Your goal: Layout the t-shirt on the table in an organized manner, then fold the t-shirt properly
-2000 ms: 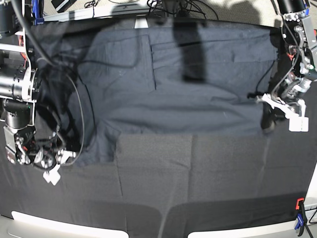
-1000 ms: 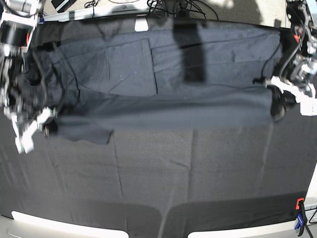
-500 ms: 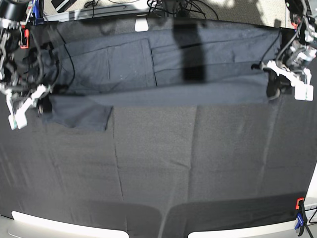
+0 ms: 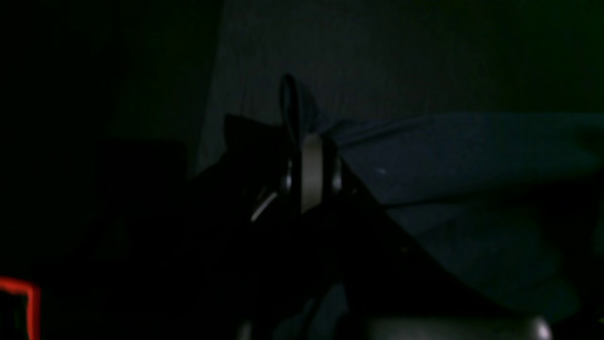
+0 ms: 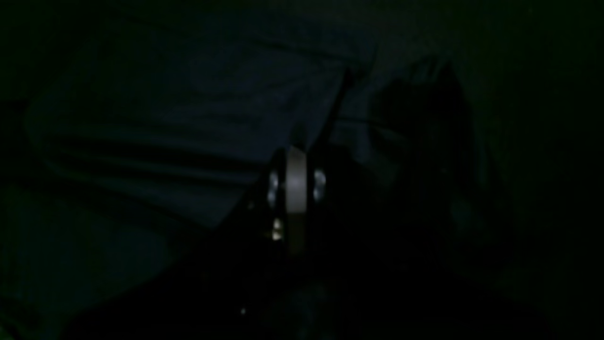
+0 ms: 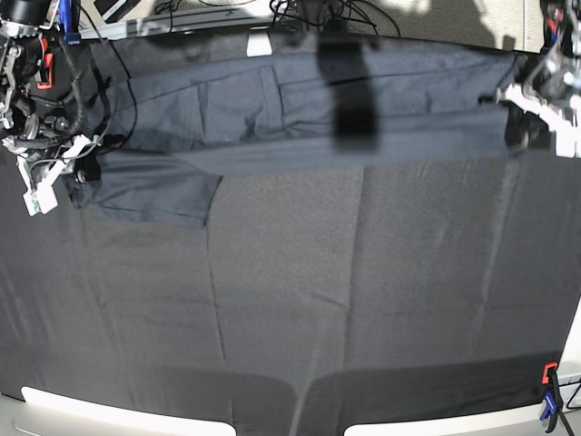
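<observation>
The dark t-shirt [image 6: 300, 109] lies as a long band across the far part of the black-clothed table [image 6: 363, 300], with one sleeve [image 6: 154, 195] spread toward the near left. My right gripper [image 6: 77, 168] is at the shirt's left end, shut on its edge. My left gripper [image 6: 529, 127] is at the right end, shut on the fabric there. In the dim left wrist view a fold of t-shirt [image 4: 424, 156] rises from the closed left gripper [image 4: 304, 141]. The right wrist view is darker still, with cloth [image 5: 188, 94] pinched in the right gripper [image 5: 295, 158].
Cables [image 6: 318, 14] run along the table's far edge. A red and blue clamp [image 6: 548, 404] grips the near right corner, and another clamp [image 6: 70, 34] sits at the far left. A dark shadow band [image 6: 349, 91] crosses the shirt.
Both grippers have moved toward the far edge of the table, drawing the shirt's held edge with them. The shirt has narrowed into a band at the far side.
</observation>
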`<action>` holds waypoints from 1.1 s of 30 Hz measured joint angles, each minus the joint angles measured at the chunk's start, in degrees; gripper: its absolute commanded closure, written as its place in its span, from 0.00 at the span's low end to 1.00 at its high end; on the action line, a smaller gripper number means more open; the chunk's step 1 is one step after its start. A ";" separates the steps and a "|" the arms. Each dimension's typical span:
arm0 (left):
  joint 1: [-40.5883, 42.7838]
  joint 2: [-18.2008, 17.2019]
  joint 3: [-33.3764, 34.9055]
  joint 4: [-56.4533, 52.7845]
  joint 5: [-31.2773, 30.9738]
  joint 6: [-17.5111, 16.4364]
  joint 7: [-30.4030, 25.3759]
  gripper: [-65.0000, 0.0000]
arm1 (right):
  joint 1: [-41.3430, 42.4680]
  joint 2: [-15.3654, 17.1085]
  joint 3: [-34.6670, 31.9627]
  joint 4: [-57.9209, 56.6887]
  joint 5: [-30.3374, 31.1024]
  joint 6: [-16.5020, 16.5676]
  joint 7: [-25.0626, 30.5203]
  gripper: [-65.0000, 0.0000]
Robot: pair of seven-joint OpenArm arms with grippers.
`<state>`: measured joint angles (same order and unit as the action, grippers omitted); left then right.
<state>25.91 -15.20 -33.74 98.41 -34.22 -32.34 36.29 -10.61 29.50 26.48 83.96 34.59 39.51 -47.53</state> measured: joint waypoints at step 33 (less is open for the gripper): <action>-6.56 0.31 -0.46 0.31 -6.29 -1.33 5.38 0.48 | 18.18 -7.61 -0.24 0.00 10.58 -0.04 -11.34 0.61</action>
<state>19.35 -14.90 -34.20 98.72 -40.51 -33.67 41.67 7.57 21.89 26.24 83.96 45.17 39.46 -58.87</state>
